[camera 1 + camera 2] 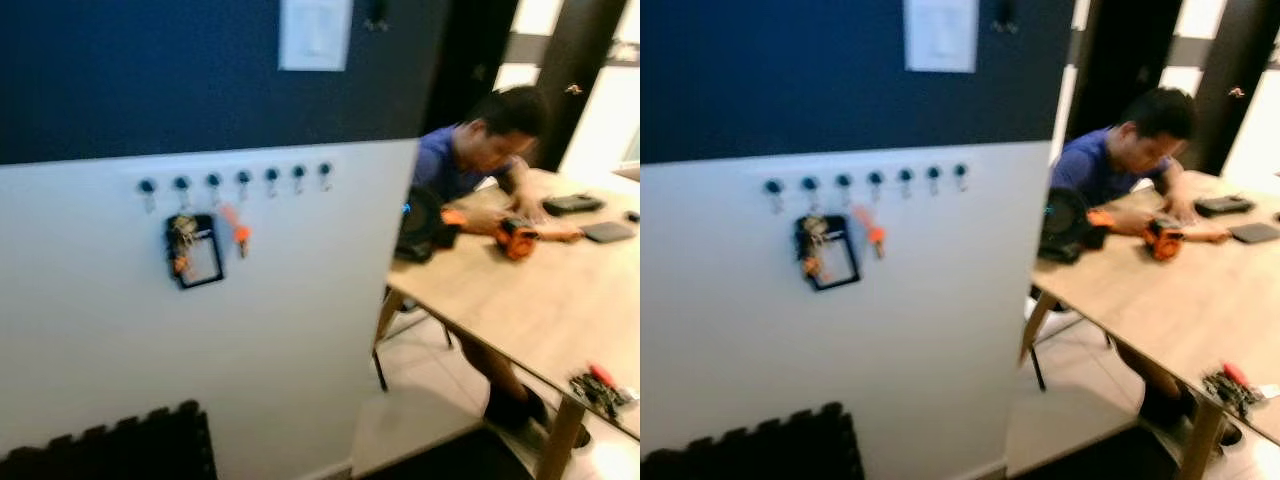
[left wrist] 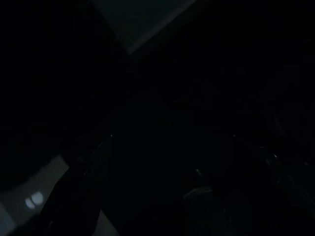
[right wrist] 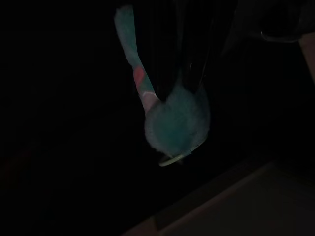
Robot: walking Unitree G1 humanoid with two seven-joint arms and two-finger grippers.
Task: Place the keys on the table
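Note:
In the right wrist view a teal fluffy keychain (image 3: 177, 123) with a strap and a metal ring hangs from between the dark fingers of my right gripper (image 3: 178, 81), which looks shut on it. The wooden table (image 1: 520, 300) stands ahead to the right. A small bunch of keys with a red tag (image 1: 602, 386) lies near its front corner. On the white wall a row of hooks (image 1: 240, 181) carries a key bunch with a black frame (image 1: 195, 250) and an orange tag (image 1: 238, 232). The left wrist view is very dark.
A person in a blue shirt (image 1: 470, 155) sits at the table's far side, hands on an orange device (image 1: 517, 238) beside a black round object (image 1: 420, 225). Dark flat items (image 1: 572, 204) lie further back. A black foam mat (image 1: 120, 450) leans low against the wall.

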